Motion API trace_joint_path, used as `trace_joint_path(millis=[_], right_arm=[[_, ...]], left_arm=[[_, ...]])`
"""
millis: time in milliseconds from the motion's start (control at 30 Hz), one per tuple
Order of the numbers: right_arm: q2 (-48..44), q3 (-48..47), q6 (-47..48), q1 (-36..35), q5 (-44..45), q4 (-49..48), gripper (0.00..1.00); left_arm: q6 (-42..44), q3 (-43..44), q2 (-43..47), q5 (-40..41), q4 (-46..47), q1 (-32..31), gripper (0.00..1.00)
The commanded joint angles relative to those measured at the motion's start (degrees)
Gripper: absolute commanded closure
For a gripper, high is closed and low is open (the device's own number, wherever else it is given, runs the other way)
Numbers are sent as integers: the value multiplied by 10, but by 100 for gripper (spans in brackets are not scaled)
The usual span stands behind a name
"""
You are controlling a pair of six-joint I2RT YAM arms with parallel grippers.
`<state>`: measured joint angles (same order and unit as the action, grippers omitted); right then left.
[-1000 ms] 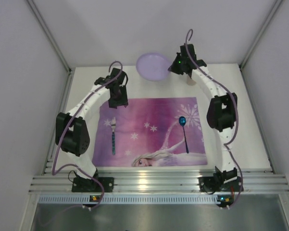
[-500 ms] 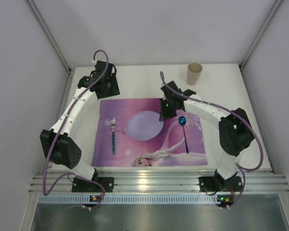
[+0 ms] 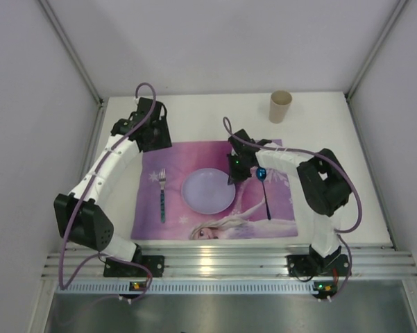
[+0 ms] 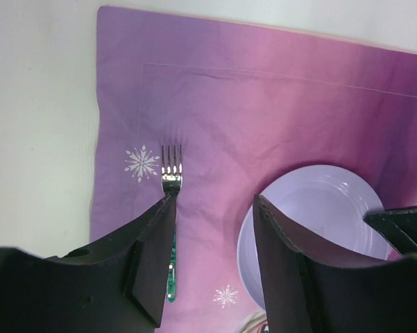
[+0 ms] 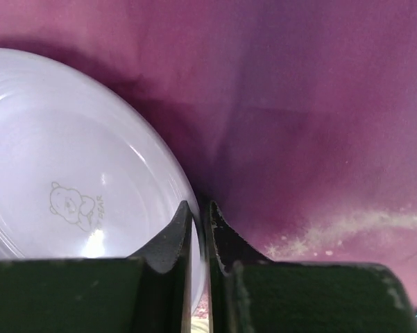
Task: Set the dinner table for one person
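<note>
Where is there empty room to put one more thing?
Bare table lies right of the placemat, nearer than the cup. The mat's strip beyond the plate is free. Between plate and spoon, the right gripper crowds it.

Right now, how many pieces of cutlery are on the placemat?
2. The fork lies on the placemat left of the plate; the spoon lies right of the plate. The arms could hide more, though none shows.

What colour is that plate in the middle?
Pale lilac; the plate shows best in the top external view.
</note>
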<state>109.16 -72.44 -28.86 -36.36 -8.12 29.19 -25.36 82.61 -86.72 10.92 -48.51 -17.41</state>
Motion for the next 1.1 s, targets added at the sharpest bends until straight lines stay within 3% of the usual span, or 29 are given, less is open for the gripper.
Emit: trace_joint_path(millis=[0,67,133,233,300,400,567,800,967,1067], right_arm=[[43,-16,28,-15,47,13,93],[31,-18,30,-15,70,29,72],[4,-23,36,-14,100,53,44],[-31,-55,50,-13,129,92,19],[-57,-80,58,-13,142,122,9],[-93,-152,62,2,154,141,0],[-90,-239,38,124,97,120,0],[90,-460,7,287,40,147,0],[197,-600,-24,331,30,159,0],[225,-629,-33,339,42,170,0]], left_arm=[[1,-7,34,-3,18,0,46],[3,-9,38,6,18,0,46],[5,-15,45,14,18,0,46],[4,-29,52,16,22,0,46],[2,-36,54,19,23,0,46],[0,-39,52,27,25,1,46],[-10,-41,48,23,34,1,46],[8,-16,30,40,28,1,45],[17,13,4,52,18,2,45],[16,27,-12,51,17,3,45]])
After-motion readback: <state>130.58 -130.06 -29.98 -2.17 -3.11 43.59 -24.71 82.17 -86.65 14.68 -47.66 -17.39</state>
